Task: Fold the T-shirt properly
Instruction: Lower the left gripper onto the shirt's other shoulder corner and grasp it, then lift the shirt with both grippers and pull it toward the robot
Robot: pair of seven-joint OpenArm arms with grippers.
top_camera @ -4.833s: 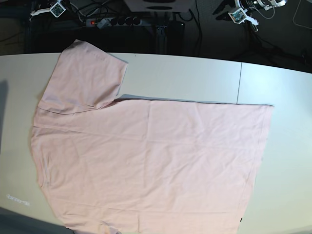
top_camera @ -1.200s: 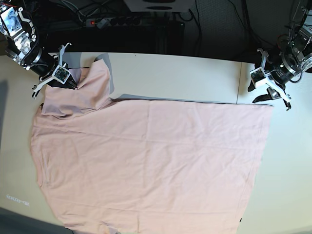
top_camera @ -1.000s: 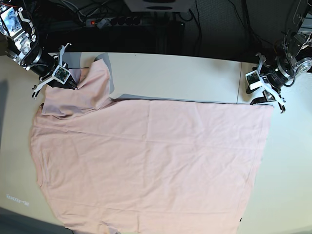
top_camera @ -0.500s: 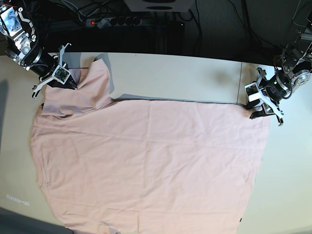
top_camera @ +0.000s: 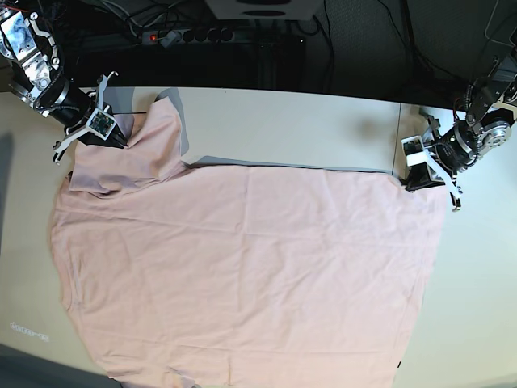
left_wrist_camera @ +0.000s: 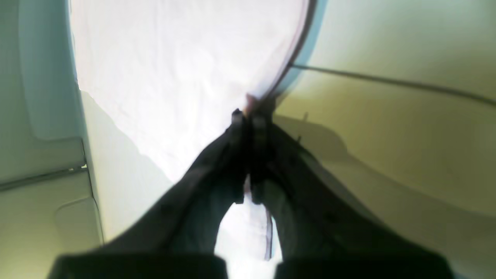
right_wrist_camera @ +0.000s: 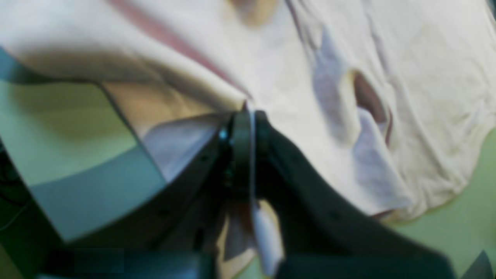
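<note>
Pink cotton covers most of the table (top_camera: pixel 323 121): we see the T-shirt (top_camera: pixel 242 267) spread flat with its plain side up, no lettering or label readable anywhere. At ten o'clock the right gripper (top_camera: pixel 113 133) is clamped on the sleeve (top_camera: pixel 149 149), which is lifted and folded inward. At three o'clock the left gripper (top_camera: pixel 414 179) has its jaws pinched tight on the hem corner, cloth caught between them in the wrist view (left_wrist_camera: pixel 250 116). We also spot a power strip (top_camera: pixel 190 35) at twelve o'clock, behind the table.
</note>
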